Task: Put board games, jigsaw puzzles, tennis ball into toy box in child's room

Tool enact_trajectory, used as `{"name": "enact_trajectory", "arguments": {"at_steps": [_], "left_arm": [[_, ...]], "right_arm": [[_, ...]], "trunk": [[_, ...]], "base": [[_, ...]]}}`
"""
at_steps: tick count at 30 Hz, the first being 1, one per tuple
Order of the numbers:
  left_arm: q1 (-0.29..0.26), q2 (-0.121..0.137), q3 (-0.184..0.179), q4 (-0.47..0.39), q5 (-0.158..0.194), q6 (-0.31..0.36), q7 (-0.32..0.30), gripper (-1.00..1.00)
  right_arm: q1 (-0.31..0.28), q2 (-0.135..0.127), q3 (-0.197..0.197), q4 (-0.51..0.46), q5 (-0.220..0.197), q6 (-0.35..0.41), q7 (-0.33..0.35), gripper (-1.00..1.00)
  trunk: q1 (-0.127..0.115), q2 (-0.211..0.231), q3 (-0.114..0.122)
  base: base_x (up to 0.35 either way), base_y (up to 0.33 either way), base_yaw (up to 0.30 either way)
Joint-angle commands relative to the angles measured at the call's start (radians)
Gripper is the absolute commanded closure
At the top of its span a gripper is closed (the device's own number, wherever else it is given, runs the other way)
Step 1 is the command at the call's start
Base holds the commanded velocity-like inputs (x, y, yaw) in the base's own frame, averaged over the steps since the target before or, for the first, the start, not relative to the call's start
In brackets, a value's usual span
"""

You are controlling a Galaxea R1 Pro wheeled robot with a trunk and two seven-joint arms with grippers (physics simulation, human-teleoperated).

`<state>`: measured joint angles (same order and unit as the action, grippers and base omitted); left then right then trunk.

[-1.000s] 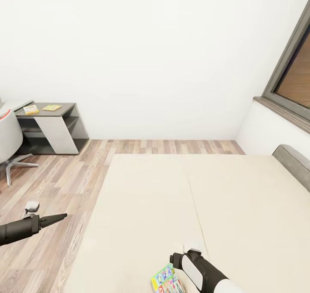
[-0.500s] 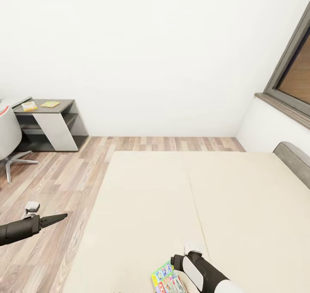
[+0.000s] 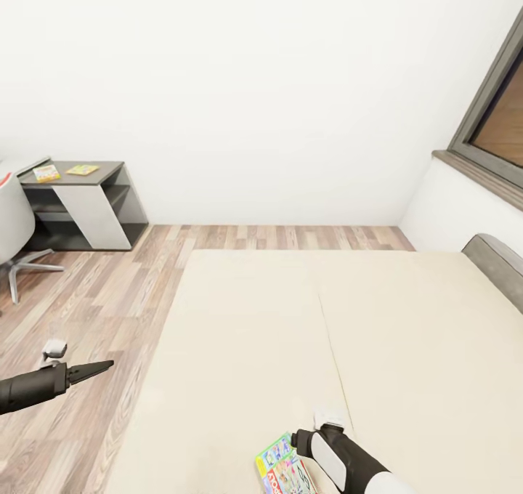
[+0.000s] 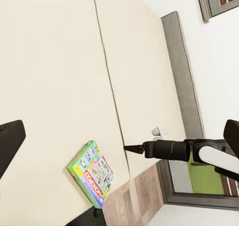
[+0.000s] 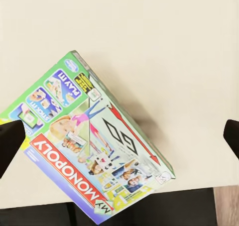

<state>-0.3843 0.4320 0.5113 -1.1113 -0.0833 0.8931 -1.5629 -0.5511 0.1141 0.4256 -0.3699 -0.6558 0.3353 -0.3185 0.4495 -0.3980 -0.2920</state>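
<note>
A green-edged board game [image 3: 282,472] with a white busy Monopoly cover lies flat on the beige bed [image 3: 254,334] near its front edge. My right gripper [image 5: 119,136] hovers above the game box [image 5: 94,151], open, fingers wide apart on either side and touching nothing. From the left wrist view the right gripper [image 4: 130,149] hangs beside the box [image 4: 92,173]. My left gripper [image 3: 98,367] is open over the floor, left of the bed. Two flat yellowish toys [image 3: 46,173] [image 3: 82,169] rest on the table [image 3: 102,165]; too small to tell which. Toy box and tennis ball are out of view.
A white swivel chair [image 3: 11,218] stands by the table at far left. Wood floor [image 3: 87,290] runs between table and bed. The grey headboard [image 3: 501,265] and a dark-framed window [image 3: 494,116] are on the right; a white wall closes the back.
The whole picture has shifted slightly, table and far floor edge sitting higher, so the camera has moved. Both arms and the board game keep about the same places.
</note>
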Motion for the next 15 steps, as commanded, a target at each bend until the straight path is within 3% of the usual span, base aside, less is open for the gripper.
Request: {"name": "enact_trajectory", "arguments": {"at_steps": [1,6,15], "left_arm": [[-0.001,0.0,0.002,-0.001,-0.008,0.01,-0.008,-1.0],[-0.001,0.005,0.004,-0.001,-0.008,0.01,-0.008,-1.0],[-0.002,0.007,0.005,-0.001,-0.007,0.01,-0.008,-1.0]], "right_arm": [[-0.001,-0.002,0.008,-0.002,-0.008,0.004,-0.008,-1.0],[-0.001,-0.009,0.008,-0.002,-0.008,0.004,-0.002,-1.0],[-0.001,-0.013,0.008,-0.003,-0.008,0.0,0.086,-1.0]], "trunk": [[0.0,-0.002,-0.003],[0.0,-0.002,-0.012],[0.0,-0.002,-0.027]], "base": [[0.0,0.0,0.0],[0.0,0.0,0.0],[0.0,0.0,0.0]]}}
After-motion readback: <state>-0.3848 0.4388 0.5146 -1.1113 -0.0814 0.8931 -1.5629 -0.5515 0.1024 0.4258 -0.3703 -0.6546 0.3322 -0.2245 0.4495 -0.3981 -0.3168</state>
